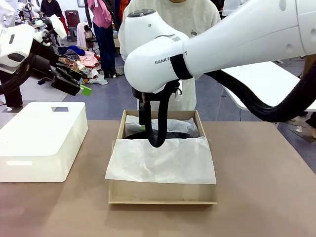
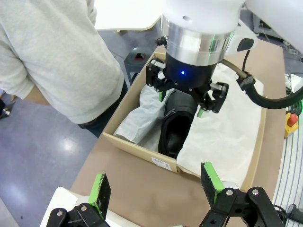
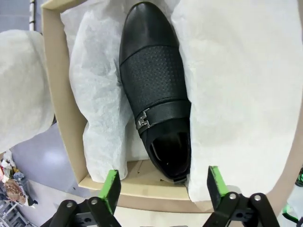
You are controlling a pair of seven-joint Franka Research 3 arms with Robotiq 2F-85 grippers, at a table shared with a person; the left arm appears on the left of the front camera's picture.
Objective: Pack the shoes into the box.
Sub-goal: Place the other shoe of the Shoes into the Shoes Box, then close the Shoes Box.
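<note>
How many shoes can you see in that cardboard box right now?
1. A black shoe lies in the box along its far side, between folds of tissue paper. A second may be hidden under the paper.

Counter (image 1: 266, 197): box (image 1: 163, 193) at centre, plastic block (image 1: 42, 138) to its left, person (image 1: 192, 19) behind the far edge. In the box: one shoe (image 3: 154, 90) along the far side, with tissue paper (image 1: 163, 160) beside it and spread over the near half. Right end effector (image 3: 163, 179) above the shoe; left end effector (image 1: 81, 89) raised over the block's far side.
</note>
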